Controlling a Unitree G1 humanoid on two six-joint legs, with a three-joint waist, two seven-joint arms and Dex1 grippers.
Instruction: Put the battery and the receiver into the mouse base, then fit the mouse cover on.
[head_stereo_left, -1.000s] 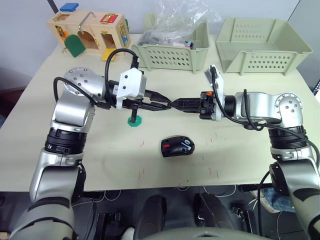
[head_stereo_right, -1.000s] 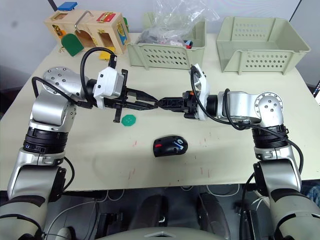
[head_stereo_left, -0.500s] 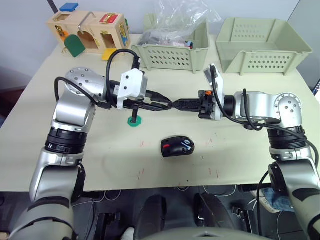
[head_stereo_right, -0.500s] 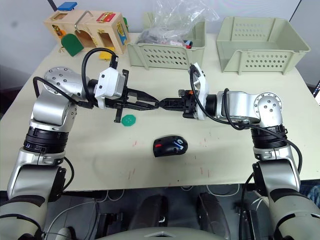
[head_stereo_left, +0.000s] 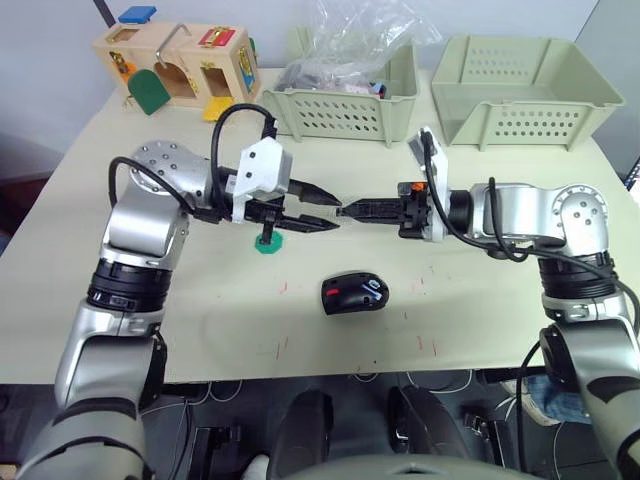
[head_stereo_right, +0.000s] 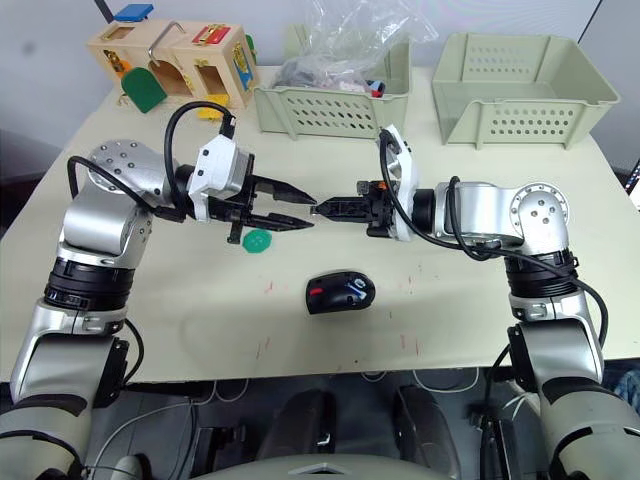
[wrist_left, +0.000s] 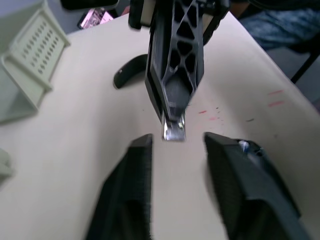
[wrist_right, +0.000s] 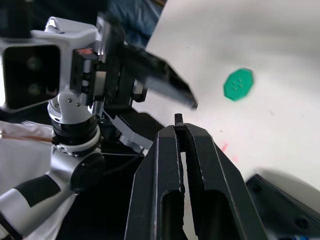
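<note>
The black oval mouse base (head_stereo_left: 354, 295), its open compartment showing a red part, lies on the beige bench (head_stereo_left: 200, 320) near the front edge, well below both arms. Above it, held off the bench, my right tool (wrist_left: 174, 131) is closed on a small silvery metal receiver (wrist_left: 174, 131) that pokes out from its tip. My left tool (head_stereo_left: 325, 208) faces it with its two black fingers (wrist_left: 135, 170) spread open, one to each side of the receiver tip and just short of touching it.

I judge this step to be either a hand-over between the tools or a regrip of the receiver. To do it well, I would keep the right tool steady, ease the open left fingers level away from the silvery end, and keep the right closed squarely on it, since the piece is tiny and could slip or twist.

A flat green octagonal disc (head_stereo_right: 258, 240) sits on the bench under the left tool. Pale green perforated plastic baskets (head_stereo_left: 510, 90) stand along the far edge
</note>
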